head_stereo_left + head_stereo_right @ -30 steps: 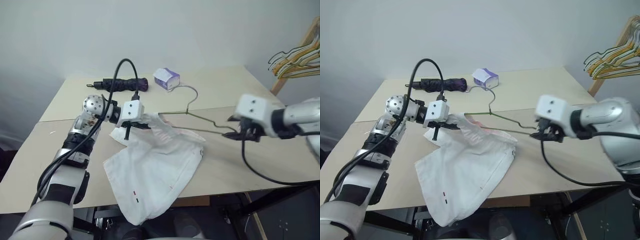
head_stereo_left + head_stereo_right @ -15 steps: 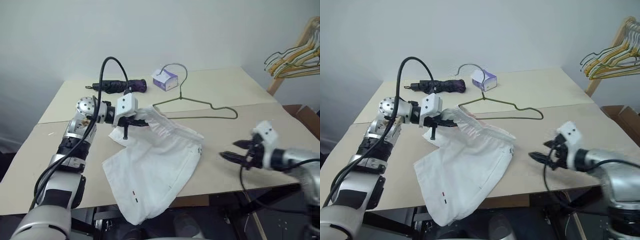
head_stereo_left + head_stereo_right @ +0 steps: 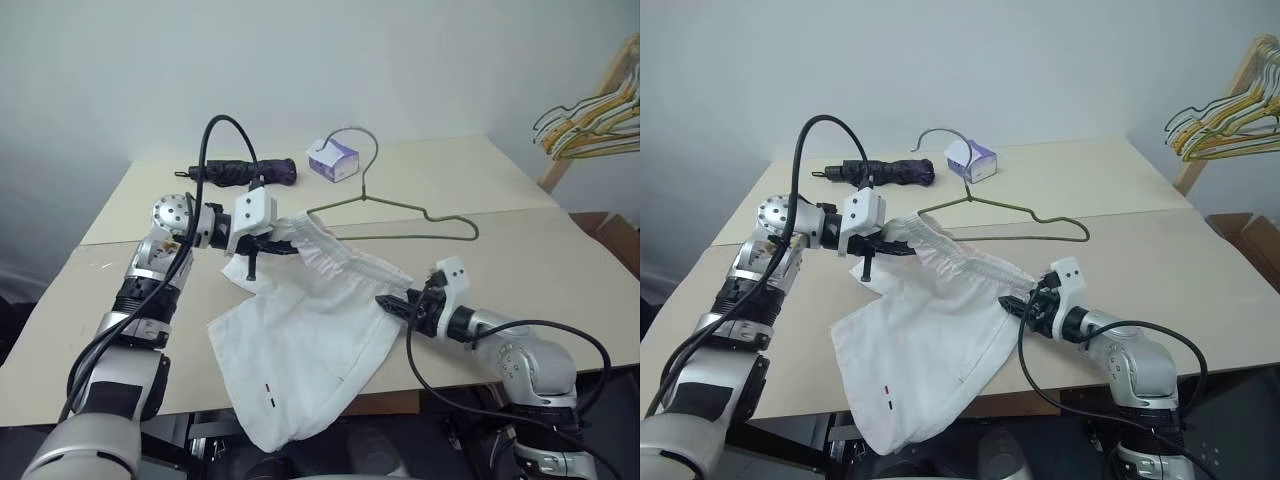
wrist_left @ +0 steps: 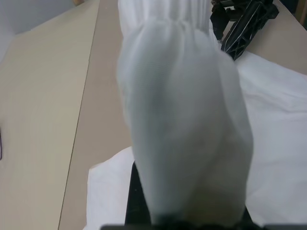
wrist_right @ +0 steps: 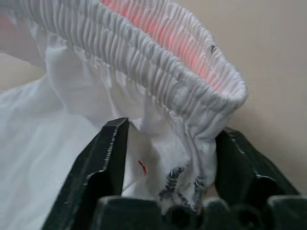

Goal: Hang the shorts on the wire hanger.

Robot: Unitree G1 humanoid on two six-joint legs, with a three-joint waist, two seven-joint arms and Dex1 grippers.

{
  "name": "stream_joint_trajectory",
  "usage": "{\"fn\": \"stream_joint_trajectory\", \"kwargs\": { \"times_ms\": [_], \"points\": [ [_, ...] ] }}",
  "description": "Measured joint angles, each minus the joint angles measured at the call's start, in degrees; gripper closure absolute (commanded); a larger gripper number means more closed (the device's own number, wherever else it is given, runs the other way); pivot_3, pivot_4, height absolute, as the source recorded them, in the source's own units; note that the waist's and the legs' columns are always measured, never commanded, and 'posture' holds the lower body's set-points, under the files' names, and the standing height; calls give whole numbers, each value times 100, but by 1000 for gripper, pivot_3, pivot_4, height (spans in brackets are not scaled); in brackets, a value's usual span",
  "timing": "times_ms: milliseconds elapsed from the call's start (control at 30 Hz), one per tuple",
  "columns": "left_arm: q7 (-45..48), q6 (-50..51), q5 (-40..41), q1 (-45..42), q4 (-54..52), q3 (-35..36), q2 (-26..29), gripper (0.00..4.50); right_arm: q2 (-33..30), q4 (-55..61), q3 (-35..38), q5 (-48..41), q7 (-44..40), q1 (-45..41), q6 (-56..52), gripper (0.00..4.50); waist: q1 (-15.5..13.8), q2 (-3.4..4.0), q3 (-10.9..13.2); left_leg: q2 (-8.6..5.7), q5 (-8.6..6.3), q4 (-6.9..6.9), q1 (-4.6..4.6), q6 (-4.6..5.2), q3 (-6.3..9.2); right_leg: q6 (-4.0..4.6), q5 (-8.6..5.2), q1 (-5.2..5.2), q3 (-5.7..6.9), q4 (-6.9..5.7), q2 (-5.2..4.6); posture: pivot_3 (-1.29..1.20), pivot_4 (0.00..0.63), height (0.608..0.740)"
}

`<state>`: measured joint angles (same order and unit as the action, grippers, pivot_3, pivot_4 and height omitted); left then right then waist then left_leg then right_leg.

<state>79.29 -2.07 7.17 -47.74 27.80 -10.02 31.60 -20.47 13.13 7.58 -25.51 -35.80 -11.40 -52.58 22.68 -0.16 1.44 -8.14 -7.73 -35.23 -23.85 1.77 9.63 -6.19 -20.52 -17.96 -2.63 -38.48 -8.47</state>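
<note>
across the beige table (image 3: 560, 250) my left gripper (image 3: 268, 245) pinched the limp shorts (image 3: 310, 330) by the waistband, my right gripper (image 3: 392, 305), fingers apart, straddling its far end, wire hanger's left end tucked into the waistband.

The left claw (image 3: 272, 243) is partly covered by the bunched waistband of the shorts (image 3: 310, 340); in the left wrist view the cloth (image 4: 184, 120) hides almost the whole claw. The lower hem of the shorts hangs over the front edge of the worktop (image 3: 480, 180), and where it ends is hard to tell. The small dark marks (image 3: 271, 393) near the hem are too small to read. In the right wrist view the waistband (image 5: 158, 52) is cut by the picture's top edge. The print on the small purple box (image 3: 333, 158) is too small to read. The rack hangers (image 3: 590, 125) are cut by the right edge.
</note>
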Motion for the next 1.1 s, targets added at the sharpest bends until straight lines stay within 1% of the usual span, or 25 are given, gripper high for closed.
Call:
{"fn": "stream_joint_trajectory", "kwargs": {
  "times_ms": [33,133,167,200,367,533,633,867,1100],
  "points": [
    [0,4,0,3,-3,0,3,4500,0,0,0,-9,6,0,2,3025,-1,0,0,0,0,0,0,0,0,0,0,0,0,0,0,-360,0,740],
    [5,49,6,74,-94,0,14,4500,5,0,49,-78,63,9,7,3976,5,0,0,0,0,2,0,0,0,0,0,-2,-1,0,0,-365,0,740],
    [11,74,7,96,-105,0,19,4500,5,0,93,-114,91,9,7,4374,5,0,0,0,0,2,0,0,0,0,0,-2,-1,-1,0,-367,0,740],
    [28,98,11,141,-129,0,53,4500,5,7,183,-216,103,9,7,4443,8,0,0,0,0,2,1,0,0,0,0,-3,-1,-2,0,-368,0,740],
    [194,96,11,281,-214,-1,250,4500,-53,31,312,-308,153,9,29,4443,17,0,0,0,0,3,1,0,-1,0,0,-5,-3,-3,0,-375,0,740],
    [298,-56,-38,418,-182,-3,507,4500,-430,30,566,-525,75,7,35,4443,10,0,0,0,0,3,1,0,-1,0,0,-5,-2,-2,0,-377,0,740],
    [289,-164,-59,518,-157,-11,556,4500,-628,31,581,-651,-31,10,65,4443,18,0,0,1,0,4,2,0,-2,0,0,-5,-3,-2,-1,-374,0,740],
    [212,-264,-142,590,-93,-23,664,4500,-845,-26,618,-772,-69,17,122,4443,12,0,0,1,0,4,1,0,-2,0,0,-5,-3,-2,-1,-372,0,740],
    [-94,-400,-461,629,157,-91,708,4500,-978,-29,618,-865,-126,48,194,4443,16,0,0,1,0,5,2,0,-3,-1,0,-5,-3,-2,-1,-371,0,740]
  ]
}}
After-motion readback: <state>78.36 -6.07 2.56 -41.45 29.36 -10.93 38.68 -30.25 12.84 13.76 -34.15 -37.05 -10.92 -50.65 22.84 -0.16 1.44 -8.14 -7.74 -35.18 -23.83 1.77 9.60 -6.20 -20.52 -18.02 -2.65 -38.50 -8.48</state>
